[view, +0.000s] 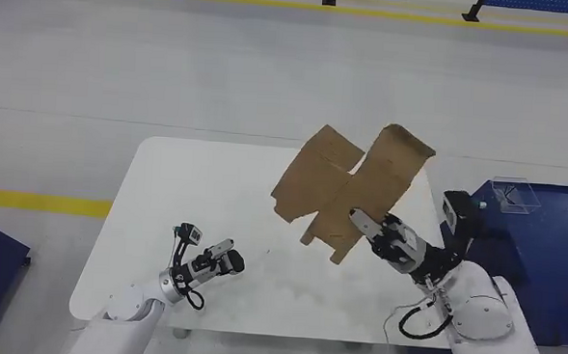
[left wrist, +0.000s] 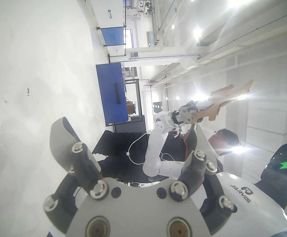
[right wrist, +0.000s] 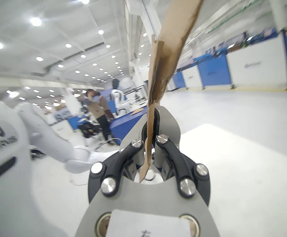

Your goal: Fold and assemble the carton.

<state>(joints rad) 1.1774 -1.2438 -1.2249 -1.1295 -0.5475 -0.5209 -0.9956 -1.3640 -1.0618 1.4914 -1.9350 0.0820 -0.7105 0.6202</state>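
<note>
1. Top view: unfolded carton [view: 346, 185] raised above the counter [view: 166, 219], centre-right of frame, gripped at its lower edge by the right tool [view: 362, 220]
2. Right wrist view: cardboard edge pinched between both fingers [right wrist: 168, 125]
3. Left wrist view: left tool [left wrist: 130, 134] spread wide, empty

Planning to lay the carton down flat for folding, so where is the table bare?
The left half of the table is bare from its far edge down to the left hand, which is open and empty. The near strip between the two hands is free too. The right side is crowded: the right hand holds the carton up over it.
</note>
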